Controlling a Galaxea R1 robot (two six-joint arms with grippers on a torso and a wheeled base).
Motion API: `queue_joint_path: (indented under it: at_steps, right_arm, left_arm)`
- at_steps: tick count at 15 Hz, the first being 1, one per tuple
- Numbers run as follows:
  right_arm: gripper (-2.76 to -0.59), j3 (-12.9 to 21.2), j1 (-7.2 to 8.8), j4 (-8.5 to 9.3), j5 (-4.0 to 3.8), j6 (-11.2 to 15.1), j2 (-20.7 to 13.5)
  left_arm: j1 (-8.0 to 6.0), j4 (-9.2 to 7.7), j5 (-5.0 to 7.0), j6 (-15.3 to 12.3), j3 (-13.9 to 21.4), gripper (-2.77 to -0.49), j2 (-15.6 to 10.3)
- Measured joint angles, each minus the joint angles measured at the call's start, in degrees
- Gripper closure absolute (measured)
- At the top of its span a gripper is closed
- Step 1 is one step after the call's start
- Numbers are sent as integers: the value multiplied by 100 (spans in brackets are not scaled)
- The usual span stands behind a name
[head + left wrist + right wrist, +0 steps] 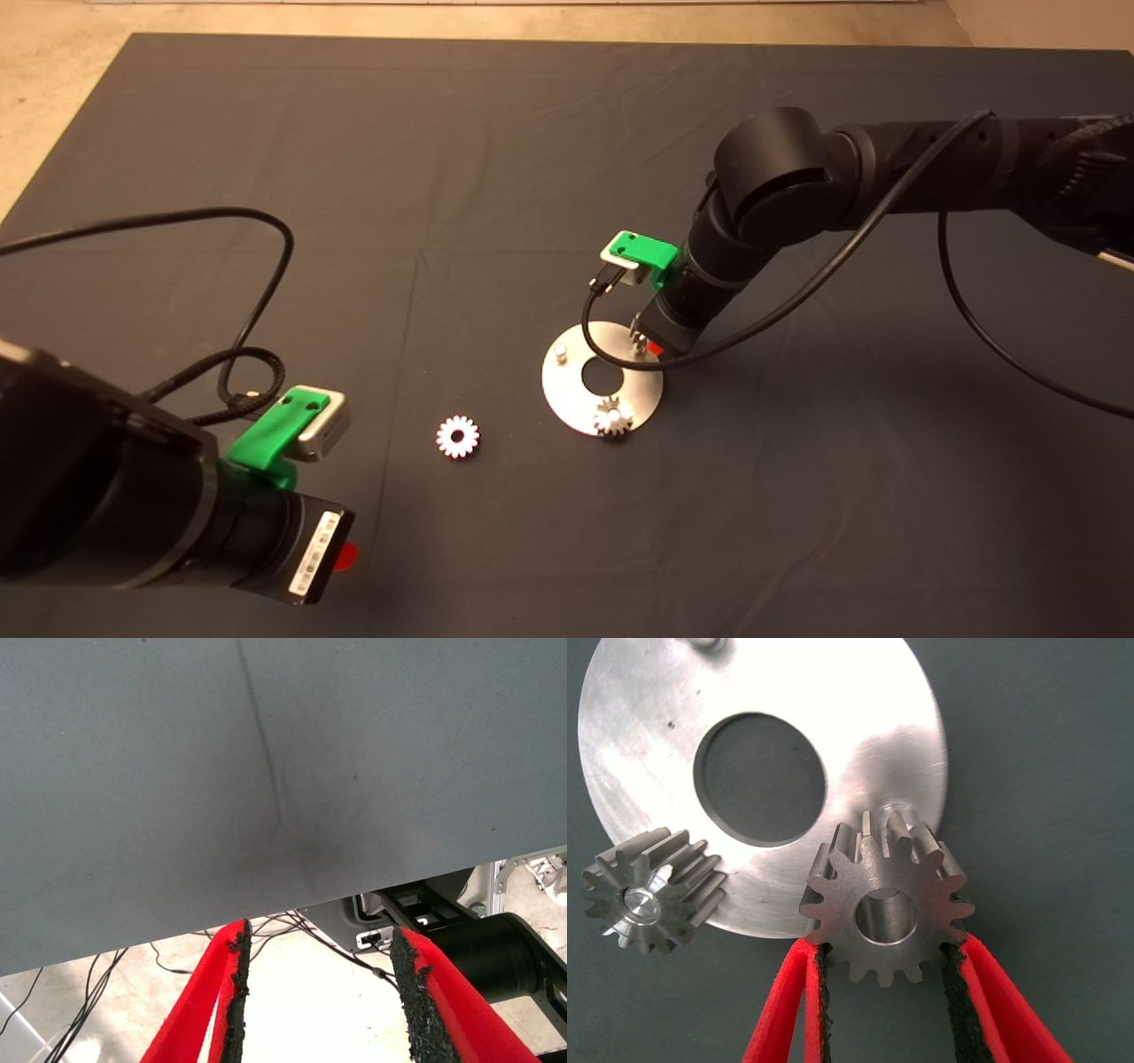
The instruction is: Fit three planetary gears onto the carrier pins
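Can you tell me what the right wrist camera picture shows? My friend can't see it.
The right gripper holds a small metal gear between its red fingers, just over the edge of a shiny round disc with a big hole. Another gear already sits on a pin at the disc's edge.

Carrier pin under held gear (886, 908) hidden; disc (656, 744) rim cut off.

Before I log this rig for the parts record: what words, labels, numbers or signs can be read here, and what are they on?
Nothing is readable.
White sticker on the left arm's wrist: print or barcode, too small to read.
Disc and gears: no markings visible.
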Motion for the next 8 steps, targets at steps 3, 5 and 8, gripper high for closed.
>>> queue_joint_path:
  at_steps: [3, 5, 8]
  right_arm:
    - [-68, -2, -39, -5, -16, -11, 22]
    - [-68, -44, -39, -10, -11, -13, 24]
    - [-68, -122, -32, -11, 9, -86, 24]
  left_arm:
    - [-1, 0, -125, 2, 0, -105, -2]
    - [-2, 0, -129, 2, 0, -105, -2]
    - [-2, 2, -140, 2, 0, -105, -2]
